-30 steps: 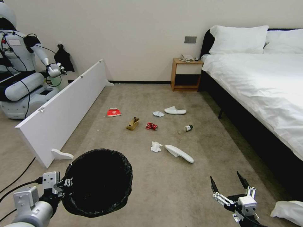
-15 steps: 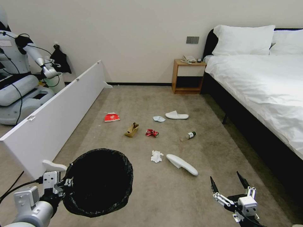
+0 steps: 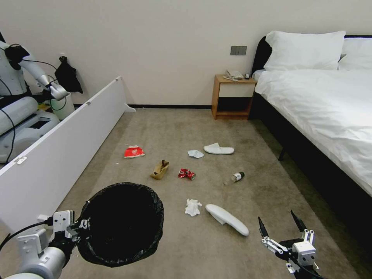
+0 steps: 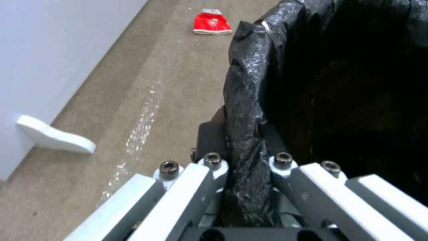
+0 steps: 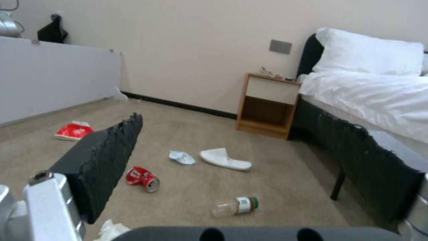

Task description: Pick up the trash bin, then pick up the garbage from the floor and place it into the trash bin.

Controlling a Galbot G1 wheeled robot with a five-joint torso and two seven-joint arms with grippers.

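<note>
Litter is scattered over the beige-brown short-pile carpet (image 3: 201, 128) between a long white panel (image 3: 58, 155) on the robot's left and a bed with white bedding (image 3: 325, 112) on its right. The round bin lined with a black plastic bag (image 3: 120, 223) is held low at the front left by the left gripper (image 3: 79, 224); in the left wrist view the gripper's fingers (image 4: 209, 134) are seen pressed together on the bag-covered rim, one outside the wall and one inside. The right gripper (image 3: 282, 226) is held low at the front right, above bare carpet, its two dark fingers spread apart with nothing between them.

Nearest the bin, a crumpled white tissue (image 3: 192, 207) lies just beside a white slipper (image 3: 227, 219). Farther out, a crumpled brown paper bag (image 3: 160, 169), a crushed red can (image 3: 186, 174) and a small bottle with a dark cap (image 3: 236, 177) lie in a loose row, each apart from the next. Beyond them are found a red-and-white packet (image 3: 134, 152) near the panel, a pale-blue tissue (image 3: 195, 154) and a second white slipper (image 3: 218, 148), the last two just beside each other. A wooden nightstand (image 3: 232, 97) stands against the far wall by the head of the bed. A second robot (image 3: 23, 104) is seen behind the panel at the left edge.
</note>
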